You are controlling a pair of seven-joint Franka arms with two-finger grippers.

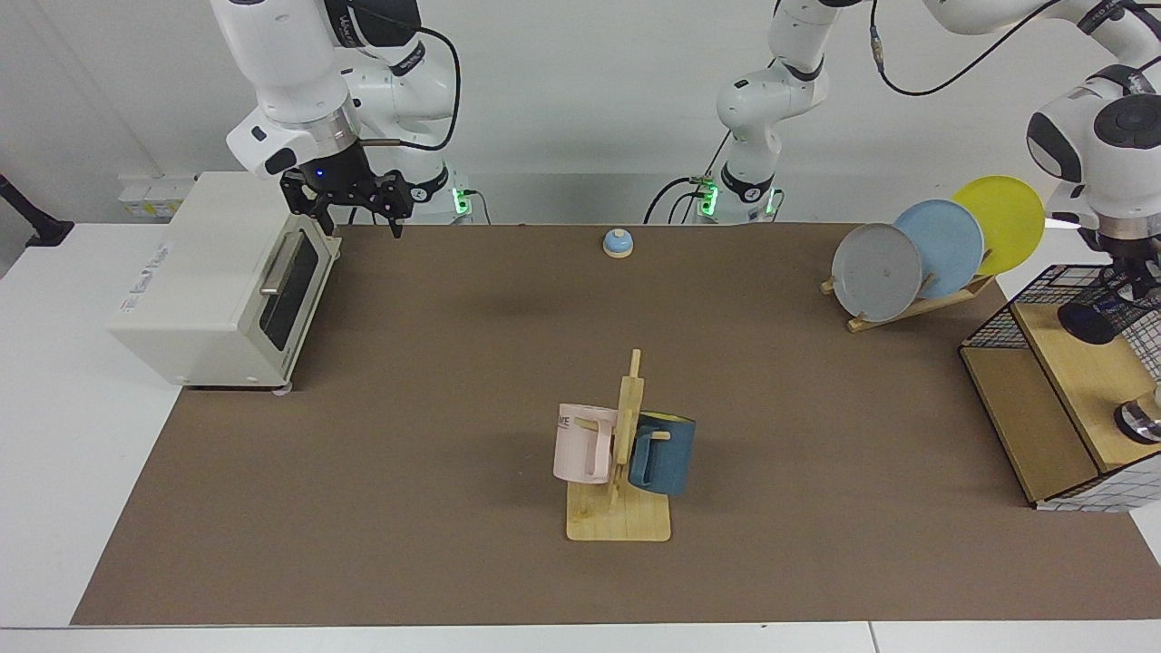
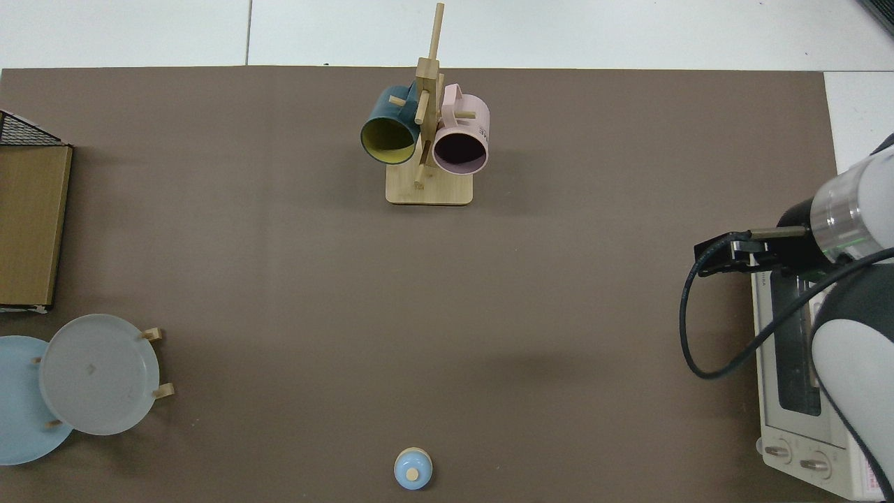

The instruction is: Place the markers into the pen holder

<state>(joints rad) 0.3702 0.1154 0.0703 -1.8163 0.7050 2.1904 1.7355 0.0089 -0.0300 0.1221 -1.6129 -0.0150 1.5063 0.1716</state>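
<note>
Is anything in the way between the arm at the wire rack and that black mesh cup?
Nothing visible does: the left gripper is right at the tilted pen holder, above the rack's wooden shelf. No marker shows in either view. The right gripper waits by the toaster oven, jaws open.
</note>
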